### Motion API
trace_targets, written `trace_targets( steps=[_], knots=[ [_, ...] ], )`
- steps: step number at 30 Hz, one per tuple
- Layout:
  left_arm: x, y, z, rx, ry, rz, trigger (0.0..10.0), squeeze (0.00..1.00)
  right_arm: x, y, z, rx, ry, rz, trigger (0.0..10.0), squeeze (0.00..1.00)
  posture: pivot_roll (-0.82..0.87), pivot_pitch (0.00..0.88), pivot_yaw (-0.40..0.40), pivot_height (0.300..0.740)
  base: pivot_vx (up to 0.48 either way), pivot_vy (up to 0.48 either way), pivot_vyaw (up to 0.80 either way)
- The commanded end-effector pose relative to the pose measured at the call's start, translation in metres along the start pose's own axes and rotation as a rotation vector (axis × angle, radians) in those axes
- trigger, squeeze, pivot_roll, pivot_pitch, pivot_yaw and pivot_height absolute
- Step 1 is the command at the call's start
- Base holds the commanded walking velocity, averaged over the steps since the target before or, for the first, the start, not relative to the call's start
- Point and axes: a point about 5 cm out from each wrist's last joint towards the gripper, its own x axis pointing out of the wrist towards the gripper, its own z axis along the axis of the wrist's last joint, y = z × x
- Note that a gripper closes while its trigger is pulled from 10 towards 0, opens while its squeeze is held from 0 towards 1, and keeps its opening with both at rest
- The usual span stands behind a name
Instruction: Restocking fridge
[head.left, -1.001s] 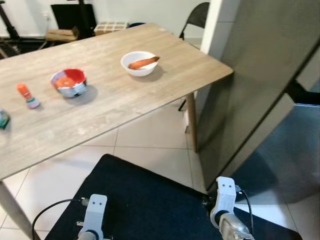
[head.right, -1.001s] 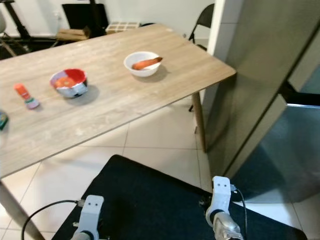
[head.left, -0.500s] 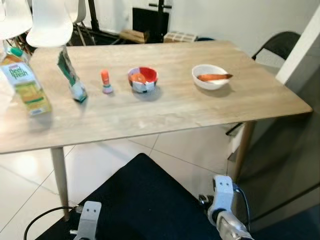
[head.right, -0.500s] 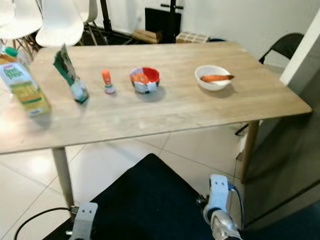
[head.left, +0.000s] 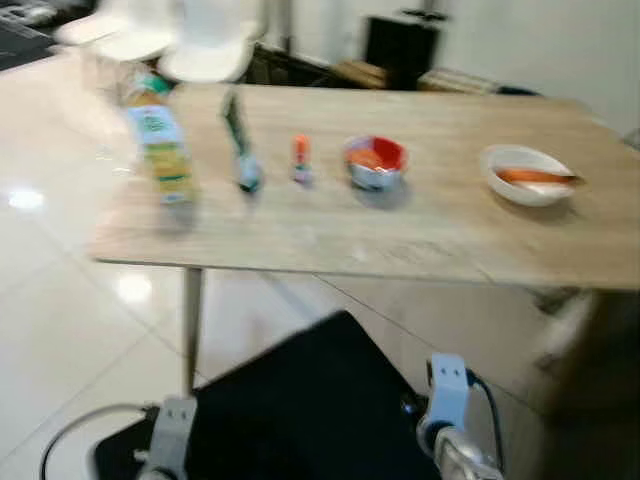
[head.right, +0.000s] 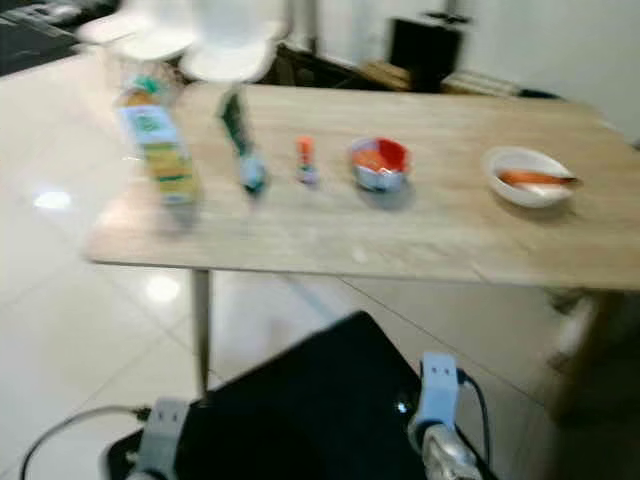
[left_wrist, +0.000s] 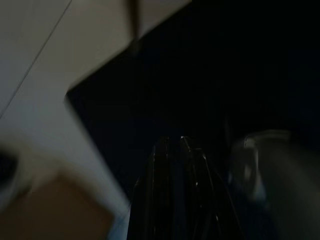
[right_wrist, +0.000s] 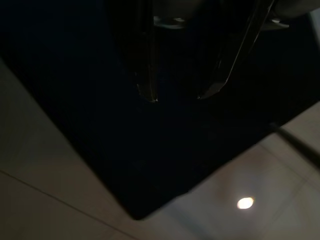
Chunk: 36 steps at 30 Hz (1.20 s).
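while blurred, wooden table (head.left: 420, 235) bears round bowls; right pincer (right_wrist: 175, 97) parted, left unclear.

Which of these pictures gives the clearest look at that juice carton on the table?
The left eye view: the juice carton stands upright near the table's left end, blurred. The right eye view shows it equally blurred. The wrist views are dark, aimed at the floor.

The bench (head.left: 400, 225) is pale wood grain. A white bowl (head.left: 527, 173) holds an orange carrot (head.left: 537, 177); another bowl (head.left: 375, 162) is red inside, the carton (head.left: 160, 150) yellow and green. The mat (head.right: 300, 400) is black.
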Motion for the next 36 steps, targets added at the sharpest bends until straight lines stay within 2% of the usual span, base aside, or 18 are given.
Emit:
trace_targets(
  steps=[1,9,28,32,36],
  knots=[
    [0.0,-0.004,-0.002,0.001,0.005,-0.014,10.0,0.0,-0.002,-0.003,-0.006,0.018,0.021,-0.013,10.0,0.0,-0.05,0.108,-0.042,0.74,0.0,0.0,0.54],
    [0.002,-0.014,0.004,-0.007,-0.004,-0.026,10.0,0.0,-0.002,-0.006,-0.006,0.035,0.031,-0.031,10.0,0.0,-0.06,0.11,-0.045,0.74,0.0,0.0,0.0],
    [0.002,-0.01,0.003,-0.075,0.0,-0.008,10.0,0.0,-0.002,-0.008,-0.005,0.025,0.031,-0.033,10.0,0.0,-0.06,0.11,-0.052,0.74,0.0,0.0,0.0],
    [0.002,-0.012,0.003,-0.08,0.001,-0.009,10.0,0.0,-0.002,-0.008,-0.005,0.024,0.031,-0.032,10.0,0.0,-0.06,0.11,-0.052,0.74,0.0,0.447,0.0],
    [0.005,-0.024,0.009,-0.069,-0.004,-0.022,10.0,0.0,-0.003,-0.008,-0.005,0.021,0.032,-0.032,10.0,0.0,-0.06,0.11,-0.055,0.74,0.0,0.36,0.0]
  ],
)
